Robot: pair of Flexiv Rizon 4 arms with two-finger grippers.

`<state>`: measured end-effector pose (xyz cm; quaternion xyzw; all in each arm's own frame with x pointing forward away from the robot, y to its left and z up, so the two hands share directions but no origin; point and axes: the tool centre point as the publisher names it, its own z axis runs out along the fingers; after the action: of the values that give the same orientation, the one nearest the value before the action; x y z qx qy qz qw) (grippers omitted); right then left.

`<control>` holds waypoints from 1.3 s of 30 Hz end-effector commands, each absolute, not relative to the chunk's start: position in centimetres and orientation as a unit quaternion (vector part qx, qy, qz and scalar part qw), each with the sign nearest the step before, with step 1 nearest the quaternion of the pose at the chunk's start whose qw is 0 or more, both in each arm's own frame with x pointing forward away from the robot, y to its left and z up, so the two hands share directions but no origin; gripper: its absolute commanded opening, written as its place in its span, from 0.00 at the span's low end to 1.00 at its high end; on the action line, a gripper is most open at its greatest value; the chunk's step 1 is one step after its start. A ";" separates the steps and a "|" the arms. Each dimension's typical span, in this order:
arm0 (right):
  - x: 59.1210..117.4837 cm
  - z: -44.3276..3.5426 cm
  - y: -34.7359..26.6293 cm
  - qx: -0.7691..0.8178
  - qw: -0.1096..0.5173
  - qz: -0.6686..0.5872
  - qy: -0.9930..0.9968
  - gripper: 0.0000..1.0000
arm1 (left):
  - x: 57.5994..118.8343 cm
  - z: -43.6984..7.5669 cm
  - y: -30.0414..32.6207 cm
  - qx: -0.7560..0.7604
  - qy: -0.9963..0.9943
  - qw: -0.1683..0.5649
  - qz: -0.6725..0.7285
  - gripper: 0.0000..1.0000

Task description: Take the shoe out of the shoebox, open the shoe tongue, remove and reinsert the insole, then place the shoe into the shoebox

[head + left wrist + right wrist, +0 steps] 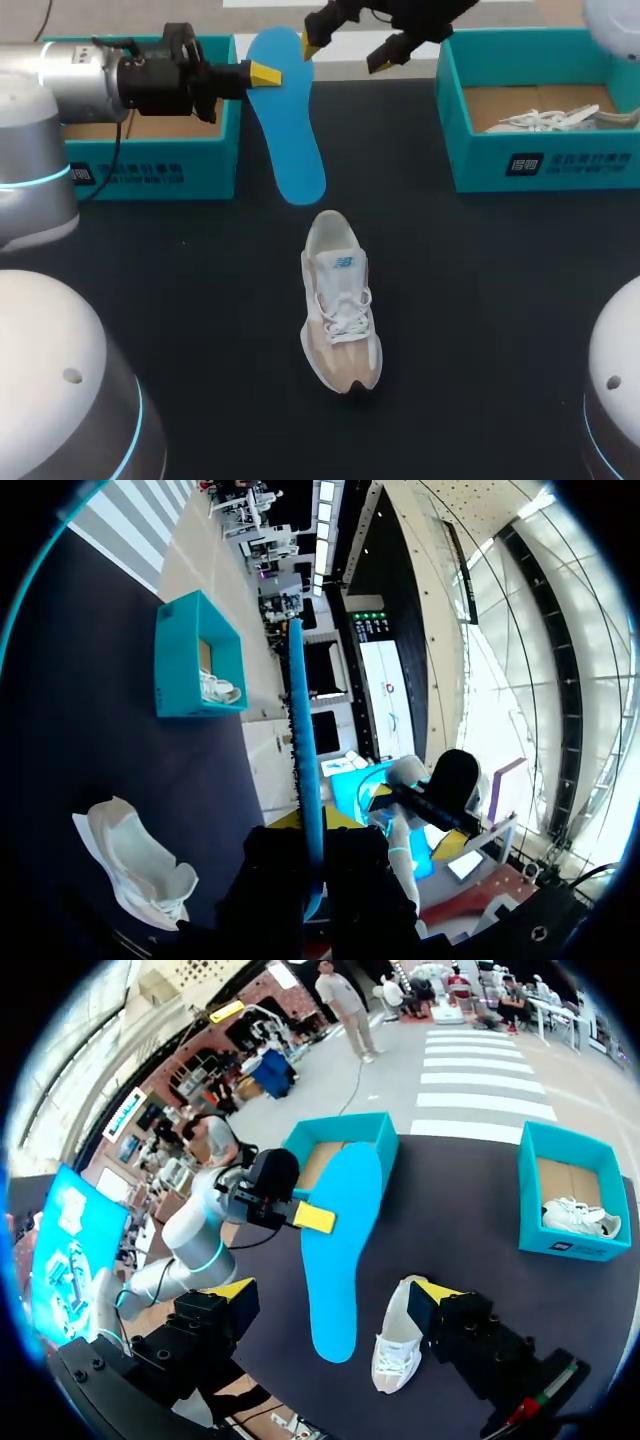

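My left gripper (265, 73) is shut on one long edge of the blue insole (290, 130) and holds it in the air above the table's far middle. Seen edge-on in the left wrist view, the insole (303, 740) runs out from between the fingers of that gripper (312, 865). At the insole's far end my right gripper (347, 55) hangs open, holding nothing. From the right wrist, the insole (340, 1250) lies below the open right gripper (335, 1295). The white shoe (340, 300) lies on the black table (480, 300), toe toward me; it also shows from both wrists (135, 865) (400, 1340).
A teal shoebox (150, 165) stands at the back left behind my left arm. A second teal shoebox (540, 160) at the back right holds another white shoe (550, 118). Bare dark tabletop surrounds the shoe on both sides.
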<state>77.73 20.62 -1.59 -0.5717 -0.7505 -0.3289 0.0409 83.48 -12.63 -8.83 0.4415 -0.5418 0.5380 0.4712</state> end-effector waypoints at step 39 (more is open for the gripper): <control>79.8 -2.8 25.6 -0.622 -0.132 -0.144 -0.758 1.00 | 83.4 -8.8 -12.6 0.442 -0.542 0.471 0.538 0.00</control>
<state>79.79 25.96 -2.72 -0.6231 -0.7575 -0.1408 -0.1347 83.49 -12.63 -8.84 0.4413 -0.5415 0.5383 0.4713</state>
